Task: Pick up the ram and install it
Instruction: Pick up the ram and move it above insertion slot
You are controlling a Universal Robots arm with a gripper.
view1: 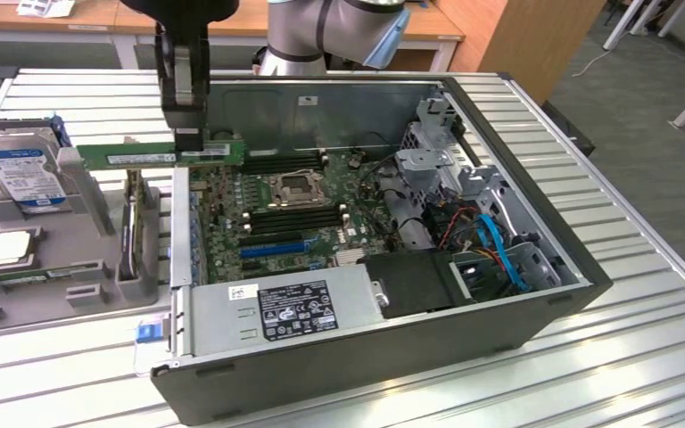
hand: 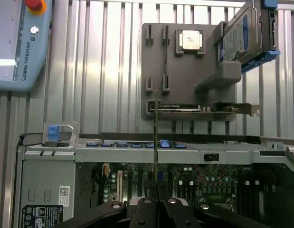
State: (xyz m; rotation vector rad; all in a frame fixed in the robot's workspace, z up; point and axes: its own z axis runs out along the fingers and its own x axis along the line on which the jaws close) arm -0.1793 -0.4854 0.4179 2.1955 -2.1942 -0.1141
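The ram (view1: 117, 158) hangs level in the air, clamped by the claw (view1: 188, 141), whose fingers are closed on its upper edge. In the wrist view, the stick (hand: 156, 137) runs edge-on out from the claw (hand: 156, 192). One end reaches over the motherboard (view1: 318, 214). The other projects past the open case (view1: 355, 366) wall toward the grey holder (view1: 33, 308) beside it on the bench (view1: 628, 357).

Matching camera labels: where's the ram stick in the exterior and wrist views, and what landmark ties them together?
Exterior view: the ram hangs level in the gripper, straddling the wall of the case on the exterior view's left.
Wrist view: the ram is edge-on, a thin green line running out from the gripper across the case wall.
Shared landmark: the blue-labelled hard drive.
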